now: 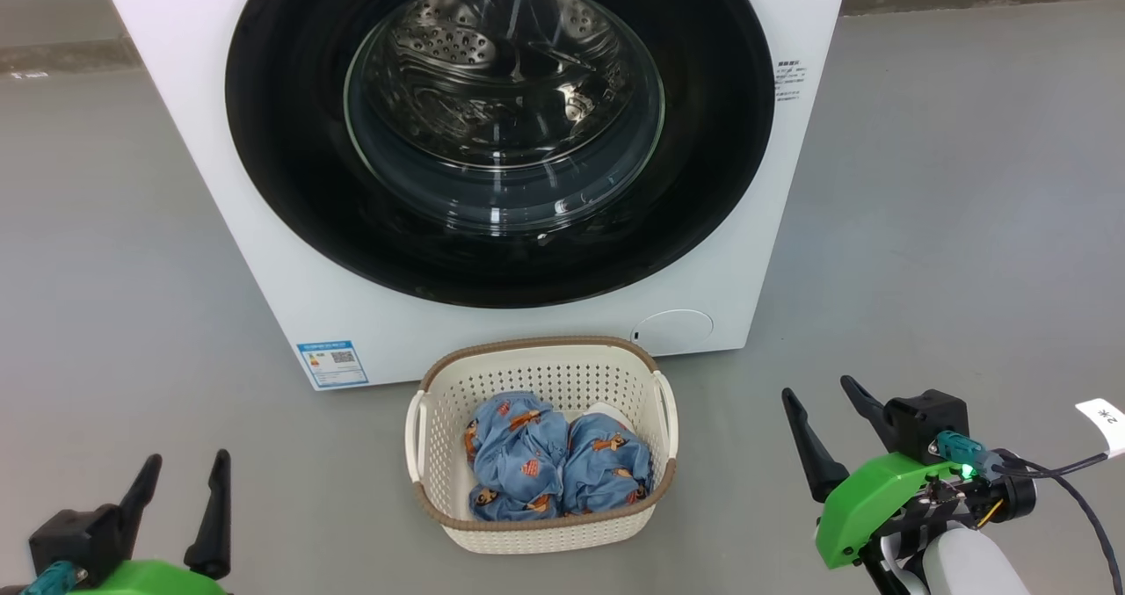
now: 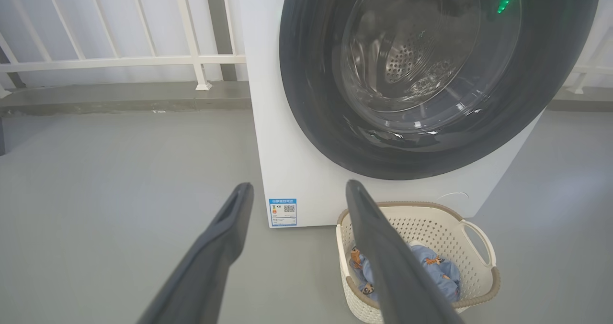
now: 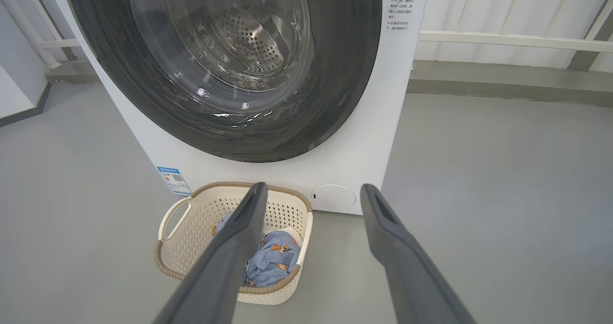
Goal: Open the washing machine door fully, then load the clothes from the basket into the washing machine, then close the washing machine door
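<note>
Washing machine door (image 1: pixel 281 138) shut. Your left gripper (image 1: pixel 187 457) and right gripper (image 1: pixel 817 387) both spread, empty. Hook door's rim edge, swing wide, stay clear of basket (image 1: pixel 545 533) and clothes (image 1: pixel 554 463).

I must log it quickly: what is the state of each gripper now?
Left gripper: open, holding nothing.
Right gripper: open, holding nothing.

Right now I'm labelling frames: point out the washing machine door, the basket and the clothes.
washing machine door (image 1: pixel 286 156), head view, black rim's left side.
basket (image 1: pixel 538 343), head view, brown far rim.
clothes (image 1: pixel 518 454), head view, left bundle's middle.
</note>
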Tool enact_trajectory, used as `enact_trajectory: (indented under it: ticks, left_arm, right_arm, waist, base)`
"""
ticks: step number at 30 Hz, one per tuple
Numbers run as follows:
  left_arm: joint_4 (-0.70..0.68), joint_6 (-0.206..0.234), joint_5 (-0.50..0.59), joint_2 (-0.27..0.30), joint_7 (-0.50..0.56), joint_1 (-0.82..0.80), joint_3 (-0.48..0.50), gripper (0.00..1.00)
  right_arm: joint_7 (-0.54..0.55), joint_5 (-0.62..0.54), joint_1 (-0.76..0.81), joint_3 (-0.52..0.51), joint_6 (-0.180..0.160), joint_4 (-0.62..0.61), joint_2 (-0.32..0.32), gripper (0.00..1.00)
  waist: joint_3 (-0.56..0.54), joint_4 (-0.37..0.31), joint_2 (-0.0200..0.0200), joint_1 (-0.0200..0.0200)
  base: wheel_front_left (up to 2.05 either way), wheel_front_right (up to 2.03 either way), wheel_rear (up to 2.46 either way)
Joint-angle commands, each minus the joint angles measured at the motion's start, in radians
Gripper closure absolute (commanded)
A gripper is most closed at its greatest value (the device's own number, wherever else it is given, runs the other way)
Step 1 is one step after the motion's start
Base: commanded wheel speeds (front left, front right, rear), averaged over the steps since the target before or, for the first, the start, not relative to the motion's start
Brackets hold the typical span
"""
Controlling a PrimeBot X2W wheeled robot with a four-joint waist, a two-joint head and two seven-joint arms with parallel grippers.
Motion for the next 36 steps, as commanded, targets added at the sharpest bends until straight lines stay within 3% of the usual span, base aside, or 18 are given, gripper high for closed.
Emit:
enact_trajectory:
  ticks: [1, 36]
  left_arm:
    - [-0.015, -0.003, 0.009, 0.041, -0.014, -0.039, 0.033, 0.00]
    - [-0.031, -0.003, -0.024, 0.027, -0.014, -0.039, 0.047, 0.00]
  right_arm:
    - [-0.013, -0.011, -0.045, 0.031, -0.001, -0.023, -0.002, 0.00]
    - [-0.033, -0.004, -0.033, -0.005, -0.001, -0.023, 0.000, 0.00]
  waist:
    - [0.000, 0.000, 0.0000, 0.0000]
    - [-0.004, 0.008, 0.0000, 0.0000]
  base:
    - [0.00, 0.00, 0.00]
    - [0.00, 0.00, 0.00]
